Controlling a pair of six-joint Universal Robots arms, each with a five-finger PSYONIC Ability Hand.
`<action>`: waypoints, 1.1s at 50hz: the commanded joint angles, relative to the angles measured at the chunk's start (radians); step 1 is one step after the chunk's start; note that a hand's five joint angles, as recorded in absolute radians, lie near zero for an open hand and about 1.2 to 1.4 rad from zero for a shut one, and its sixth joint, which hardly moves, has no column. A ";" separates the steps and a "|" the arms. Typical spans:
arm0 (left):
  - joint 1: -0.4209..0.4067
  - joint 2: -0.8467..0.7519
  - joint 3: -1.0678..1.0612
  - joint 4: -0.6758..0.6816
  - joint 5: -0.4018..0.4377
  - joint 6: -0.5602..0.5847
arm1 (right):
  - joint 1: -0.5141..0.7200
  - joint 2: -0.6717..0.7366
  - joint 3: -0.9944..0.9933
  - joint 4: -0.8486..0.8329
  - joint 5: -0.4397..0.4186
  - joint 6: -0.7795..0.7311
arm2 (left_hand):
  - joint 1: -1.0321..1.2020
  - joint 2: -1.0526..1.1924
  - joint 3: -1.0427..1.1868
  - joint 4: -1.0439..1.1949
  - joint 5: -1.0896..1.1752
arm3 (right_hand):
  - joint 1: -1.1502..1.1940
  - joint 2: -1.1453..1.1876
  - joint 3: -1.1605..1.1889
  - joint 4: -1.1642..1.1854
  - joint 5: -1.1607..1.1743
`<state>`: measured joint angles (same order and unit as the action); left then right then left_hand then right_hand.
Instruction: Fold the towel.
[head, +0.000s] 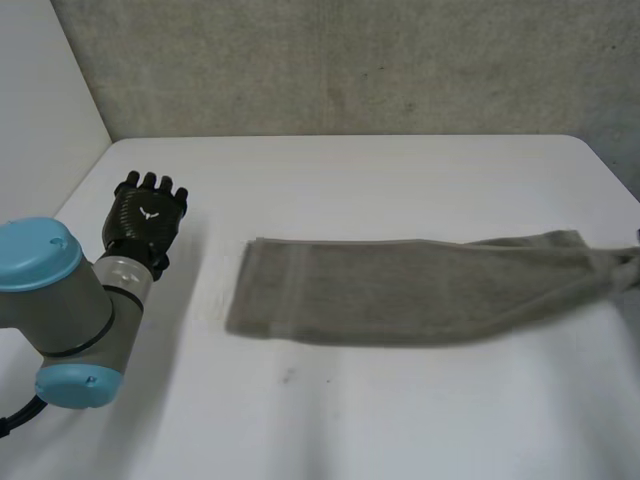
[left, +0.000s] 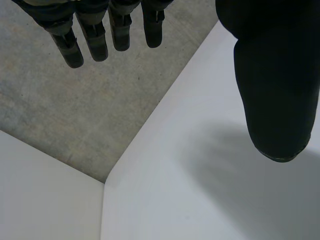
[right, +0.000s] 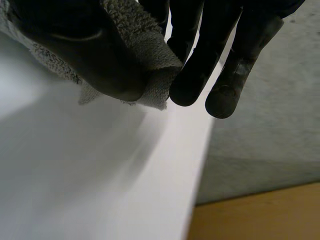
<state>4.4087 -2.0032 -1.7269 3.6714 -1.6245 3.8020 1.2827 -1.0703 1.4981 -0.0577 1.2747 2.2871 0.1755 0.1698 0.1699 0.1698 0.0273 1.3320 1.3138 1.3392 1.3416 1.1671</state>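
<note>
Black fingers straight and holding nothing, my left hand hovers over the white table. Beyond it, well apart from its fingertips, one grey towel lies flat as a long band. The band's end away from that hand bunches into my right hand, which pinches the cloth between thumb and fingers. I judge the terry soft, light and limp, so it will sag between holds and should be gripped at corners. Count: one towel, two hands.
</note>
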 joint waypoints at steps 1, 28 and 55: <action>0.000 0.009 0.000 -0.001 0.000 -0.001 | 0.053 -0.007 -0.137 0.070 0.009 -0.015 | 0.003 0.008 0.008 0.008 -0.024 | 0.064 0.083 0.057 0.055 0.055; 0.001 0.029 -0.003 0.001 -0.002 -0.001 | 1.087 0.355 -0.723 0.249 0.196 0.015 | 0.003 0.008 0.008 0.008 -0.024 | 0.064 0.083 0.057 0.055 0.055; -0.028 0.035 0.055 0.007 -0.003 -0.010 | 1.196 0.423 -0.782 0.312 0.167 0.003 | 0.000 0.006 0.005 0.006 -0.027 | -1.157 -1.139 -1.165 -1.167 -1.167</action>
<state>4.4038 -1.9678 -1.6937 3.6766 -1.6266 3.7976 2.5001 -0.5919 0.7076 0.2454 1.4358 2.2847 0.1755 0.1671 0.1698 0.1679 0.0273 0.4056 0.3913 0.4123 0.4372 0.2228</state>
